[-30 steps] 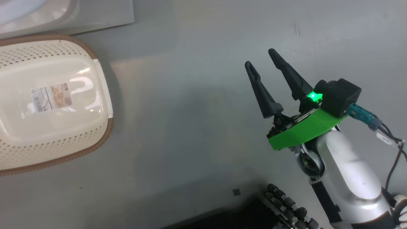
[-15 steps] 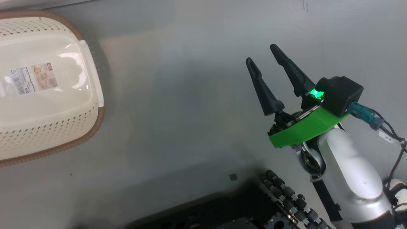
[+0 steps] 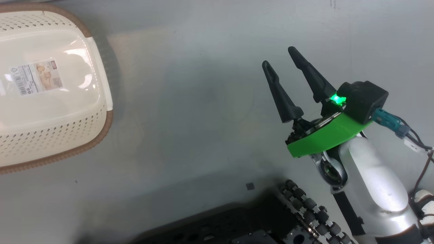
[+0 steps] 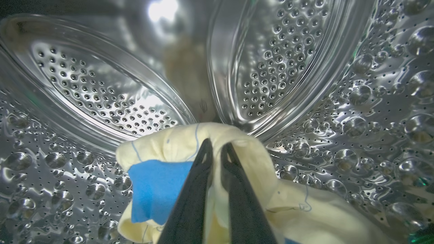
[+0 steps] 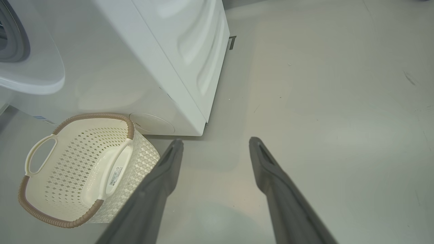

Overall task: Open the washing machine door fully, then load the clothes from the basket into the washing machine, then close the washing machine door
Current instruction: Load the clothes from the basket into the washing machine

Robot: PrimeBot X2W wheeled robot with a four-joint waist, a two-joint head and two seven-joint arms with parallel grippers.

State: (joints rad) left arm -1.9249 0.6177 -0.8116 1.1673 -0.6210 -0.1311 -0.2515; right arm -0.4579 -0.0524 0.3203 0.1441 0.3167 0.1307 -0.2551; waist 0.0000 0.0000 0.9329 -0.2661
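Clothes (image 4: pixel 169 145): cream garment with a blue patch, pinched at a fold by the nearly closed left gripper (image 4: pixel 217 144), draping below its tips onto the drum (image 4: pixel 101 91); right gripper (image 3: pixel 278 57) spread wide, empty basket (image 3: pixel 51 139) well to its left

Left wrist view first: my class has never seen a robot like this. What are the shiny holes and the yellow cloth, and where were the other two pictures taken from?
That camera sits on the robot's left wrist, looking along its two dark fingers. The left gripper is inside a perforated steel drum, nearly closed on the clothes, a cream garment with a blue patch. The head view looks down at the grey floor, the basket, which has just a label inside, and the right gripper, open and holding nothing. The right wrist view looks along those spread fingers at the white washing machine, with the basket beside it.
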